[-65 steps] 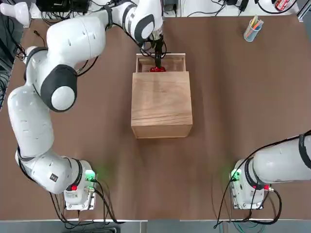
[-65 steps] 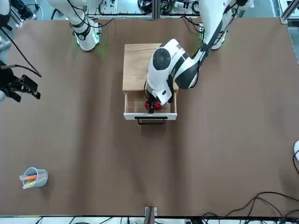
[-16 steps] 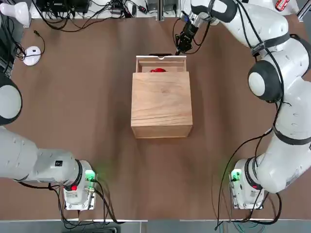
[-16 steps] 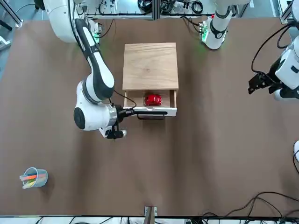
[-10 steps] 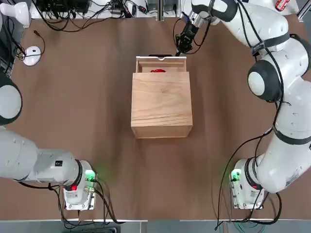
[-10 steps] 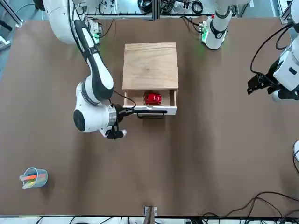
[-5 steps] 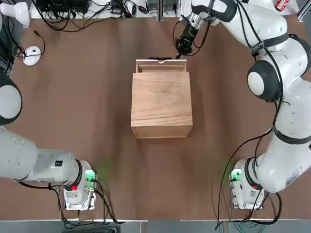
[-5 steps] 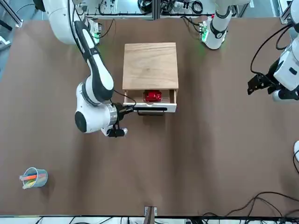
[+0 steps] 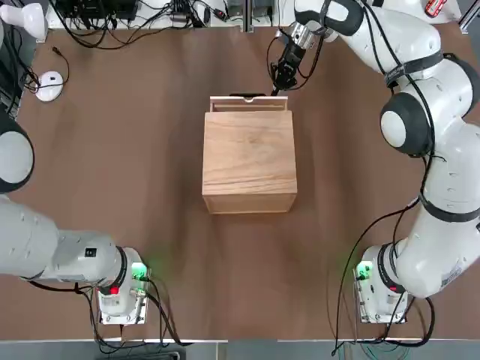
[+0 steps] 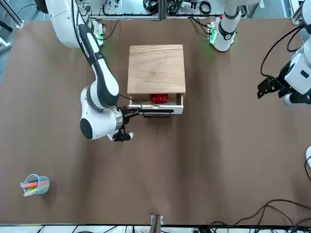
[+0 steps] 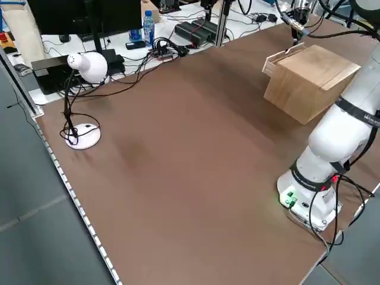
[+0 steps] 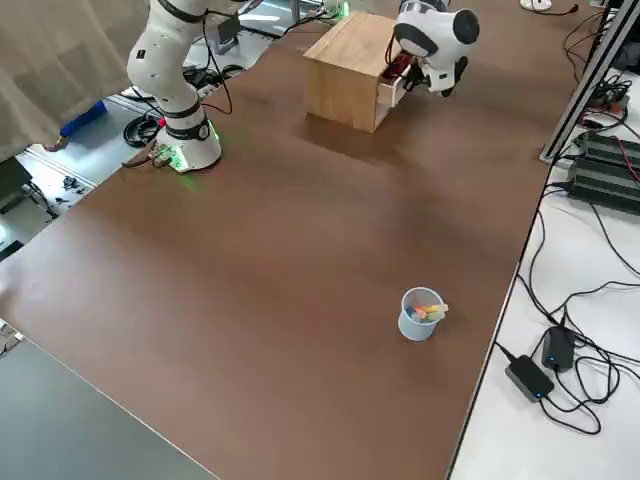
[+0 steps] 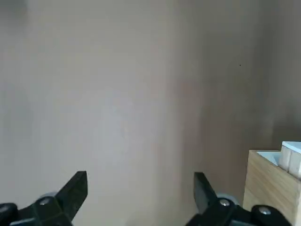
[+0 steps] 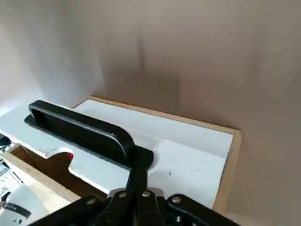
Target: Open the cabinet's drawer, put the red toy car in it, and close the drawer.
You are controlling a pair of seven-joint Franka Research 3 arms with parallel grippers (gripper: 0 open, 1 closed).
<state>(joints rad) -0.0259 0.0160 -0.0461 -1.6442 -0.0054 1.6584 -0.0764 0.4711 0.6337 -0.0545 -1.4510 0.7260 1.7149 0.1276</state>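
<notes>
Evidently, the right gripper [image 14: 140,170], fingers together against the black bar handle [image 14: 80,129], should push the whitish-fronted drawer [image 10: 176,109] squarely. Left gripper [image 10: 263,91]: apart, idle, upper right.

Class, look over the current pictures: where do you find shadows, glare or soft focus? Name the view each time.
Front view: soft, faint shadow on the table beside the cabinet; right side view: broad dull sheen across the tabletop; left wrist view: hazy pale glare on the tabletop, with little detail; right wrist view: dark, soft-edged shadow beyond the cabinet's white front, bright patch at the left edge.
</notes>
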